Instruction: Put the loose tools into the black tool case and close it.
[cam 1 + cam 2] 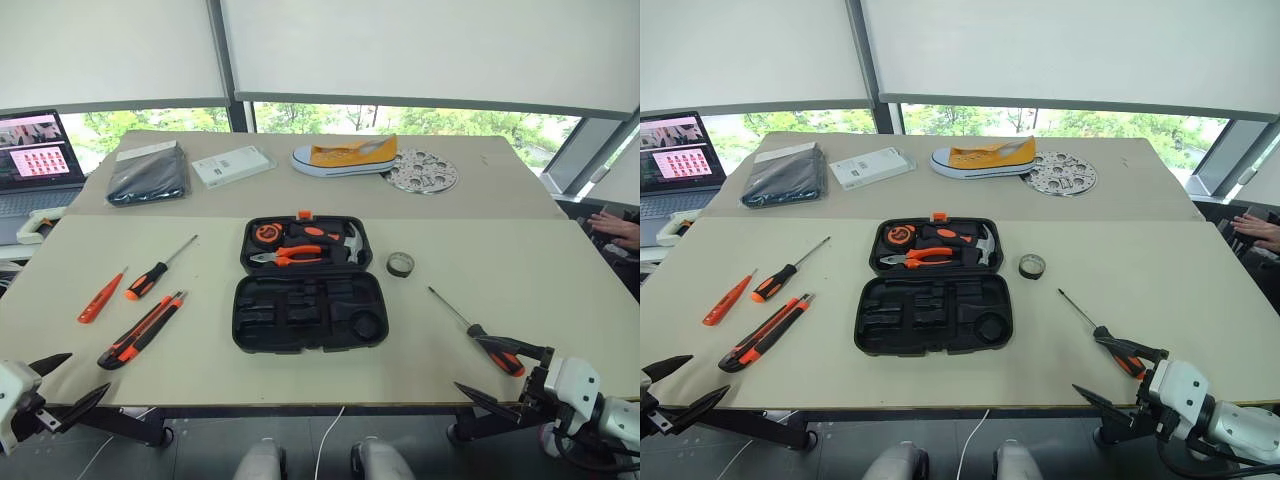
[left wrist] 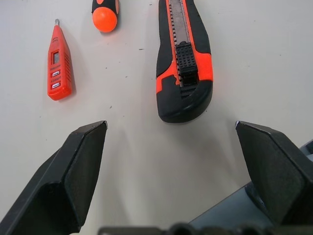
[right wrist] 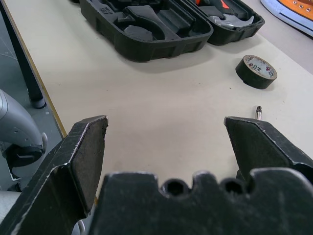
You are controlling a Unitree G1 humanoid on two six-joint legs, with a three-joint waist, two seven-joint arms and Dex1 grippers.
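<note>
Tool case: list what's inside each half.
The tool case lies open. Its far half holds pliers, a hammer and a tape measure. Its near half shows bare moulded slots. What lies under the packed tools is hidden.

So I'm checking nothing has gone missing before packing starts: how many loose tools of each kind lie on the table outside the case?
Black-and-orange screwdrivers: 2 (left one, right one)
Orange tester screwdriver: 1
Utility knife: 1
Tape roll: 1
Total: 5, all outside the open black tool case.
</note>
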